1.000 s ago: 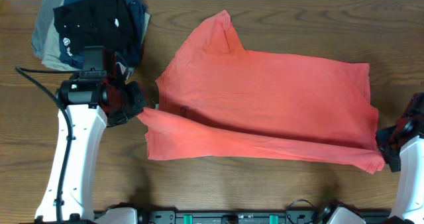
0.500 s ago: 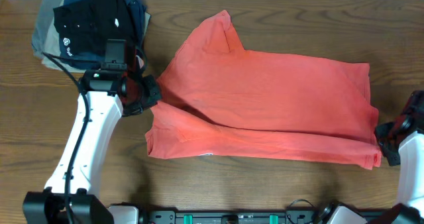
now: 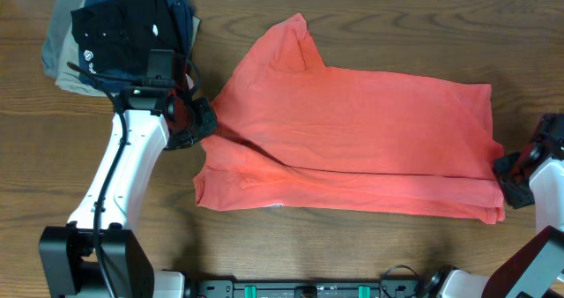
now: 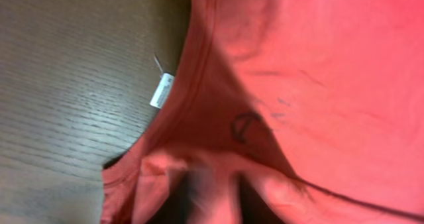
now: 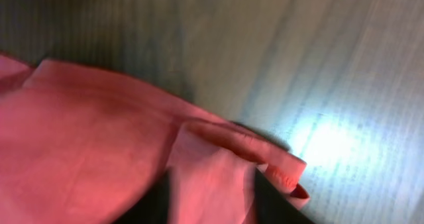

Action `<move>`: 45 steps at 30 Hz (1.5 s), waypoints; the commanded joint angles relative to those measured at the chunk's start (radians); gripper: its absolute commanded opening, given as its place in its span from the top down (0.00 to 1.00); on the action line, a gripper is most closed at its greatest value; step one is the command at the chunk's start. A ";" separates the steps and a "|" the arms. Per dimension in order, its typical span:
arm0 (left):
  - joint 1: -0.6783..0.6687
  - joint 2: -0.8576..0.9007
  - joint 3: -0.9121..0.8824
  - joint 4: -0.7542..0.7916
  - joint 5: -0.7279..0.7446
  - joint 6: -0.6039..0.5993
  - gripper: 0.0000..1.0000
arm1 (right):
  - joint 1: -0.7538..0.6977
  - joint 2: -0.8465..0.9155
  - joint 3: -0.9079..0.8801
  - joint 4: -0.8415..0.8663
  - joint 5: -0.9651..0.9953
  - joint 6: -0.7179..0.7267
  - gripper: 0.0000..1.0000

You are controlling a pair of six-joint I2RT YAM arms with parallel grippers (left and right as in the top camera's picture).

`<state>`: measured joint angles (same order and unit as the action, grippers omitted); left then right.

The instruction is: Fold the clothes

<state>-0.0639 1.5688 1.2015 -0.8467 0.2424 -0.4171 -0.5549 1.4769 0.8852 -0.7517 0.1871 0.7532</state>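
Note:
The coral-red T-shirt (image 3: pixel 352 130) lies flat across the table, its lower part folded up over the body in a long band. My left gripper (image 3: pixel 204 126) is at the shirt's left edge, by the collar. In the left wrist view the shirt (image 4: pixel 318 65) fills the right and lower part of the frame, and blurred dark fingers stand a little apart with cloth between them (image 4: pixel 215 197). My right gripper (image 3: pixel 508 173) is at the shirt's right edge. Its fingers (image 5: pixel 278 204) stand apart with the folded hem (image 5: pixel 212 177) lying between them.
A pile of black and navy folded garments (image 3: pixel 123 25) on a khaki one (image 3: pixel 60 51) sits at the back left, just behind my left arm. A white label (image 4: pixel 161 90) sticks out at the collar. Bare wood table (image 3: pixel 352 245) runs along the front.
My left gripper carried the shirt's left corner up and right to the collar, and the right one moved its edge up slightly. Both sets of jaws have since parted.

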 commanded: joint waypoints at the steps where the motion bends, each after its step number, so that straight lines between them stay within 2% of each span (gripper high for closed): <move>1: 0.000 0.008 -0.006 0.010 -0.027 -0.003 0.28 | -0.008 0.002 -0.005 0.008 -0.050 -0.088 0.20; 2: 0.000 0.008 -0.006 0.016 -0.027 -0.003 0.16 | -0.008 0.002 -0.002 0.008 -0.058 -0.108 0.07; 3: 0.000 0.008 -0.006 0.022 -0.027 -0.001 0.10 | -0.008 0.002 0.003 0.007 -0.061 -0.125 0.01; 7: 0.000 0.007 0.018 0.018 -0.027 0.039 0.08 | -0.008 0.002 0.048 -0.055 -0.065 -0.168 0.01; 12: -0.001 -0.024 0.079 -0.102 -0.026 0.042 0.07 | -0.008 0.002 0.172 -0.213 -0.098 -0.201 0.01; 16: -0.002 -0.049 0.079 -0.236 0.009 0.041 0.07 | -0.008 0.001 0.239 -0.286 -0.304 -0.293 0.01; 19: -0.014 -0.046 0.053 -0.319 0.038 0.042 0.07 | -0.007 0.001 0.237 -0.307 -0.444 -0.306 0.01; 21: -0.037 -0.046 0.013 -0.334 0.038 0.041 0.09 | 0.001 0.001 0.222 -0.319 -0.470 -0.306 0.01; 24: -0.084 -0.046 -0.058 -0.311 0.068 0.037 0.23 | 0.023 0.001 0.199 -0.314 -0.464 -0.306 0.01; 31: -0.188 -0.044 -0.234 -0.116 0.086 -0.075 0.48 | 0.059 0.001 0.171 -0.315 -0.465 -0.332 0.01; 38: -0.252 -0.031 -0.313 0.056 0.069 -0.133 0.48 | 0.059 0.001 0.168 -0.315 -0.463 -0.343 0.01; 45: -0.260 0.044 -0.314 0.154 0.051 -0.172 0.49 | 0.059 0.001 0.167 -0.315 -0.459 -0.379 0.01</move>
<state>-0.3222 1.5757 0.8921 -0.7052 0.3096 -0.5598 -0.5091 1.4780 1.0573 -1.0657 -0.2665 0.4145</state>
